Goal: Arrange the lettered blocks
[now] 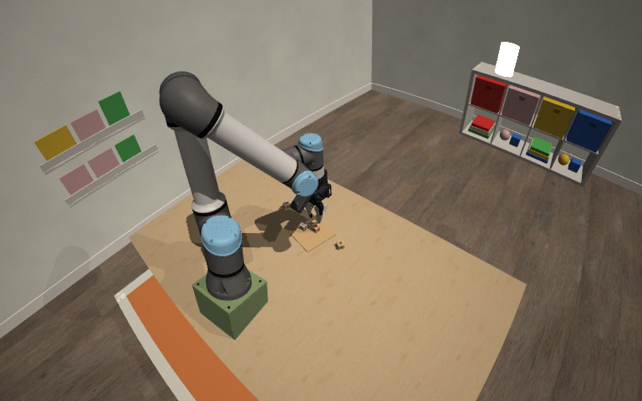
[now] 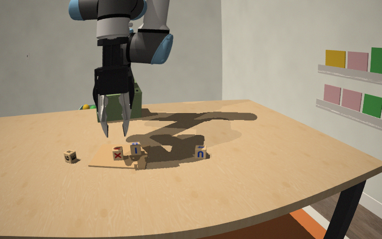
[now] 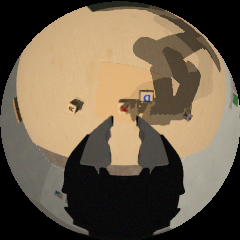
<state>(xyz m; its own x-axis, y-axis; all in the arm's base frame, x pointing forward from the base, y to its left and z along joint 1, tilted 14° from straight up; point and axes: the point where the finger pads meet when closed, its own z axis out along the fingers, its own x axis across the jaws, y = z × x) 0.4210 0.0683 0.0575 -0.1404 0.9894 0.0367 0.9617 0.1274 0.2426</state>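
The gripper (image 1: 315,219) (image 2: 116,136) (image 3: 125,119) is above the mat with its fingers parted and nothing between them. The mat (image 1: 309,242) (image 2: 100,158) (image 3: 107,82) bears two blocks. The red-marked block (image 1: 316,228) (image 2: 117,154) (image 3: 124,107) has an X on one side; its red top mark is unclear. The blue-marked block (image 1: 303,226) (image 2: 135,149) (image 3: 146,97) is left of it seen from the base, nearer the base, with a gap. The black-lettered block (image 1: 339,245) (image 2: 70,156) (image 3: 76,105) and the blue U-sided block (image 1: 286,205) (image 2: 200,152) (image 3: 187,115) lie off the mat on opposite sides.
The green base block (image 1: 229,307) (image 2: 119,105) carries the arm on the tabletop (image 1: 379,302) (image 2: 157,197). The arm's shadow falls across the mat's edge and the U-sided block. A shelf unit (image 1: 562,95) and wall ledges (image 1: 113,170) are far off.
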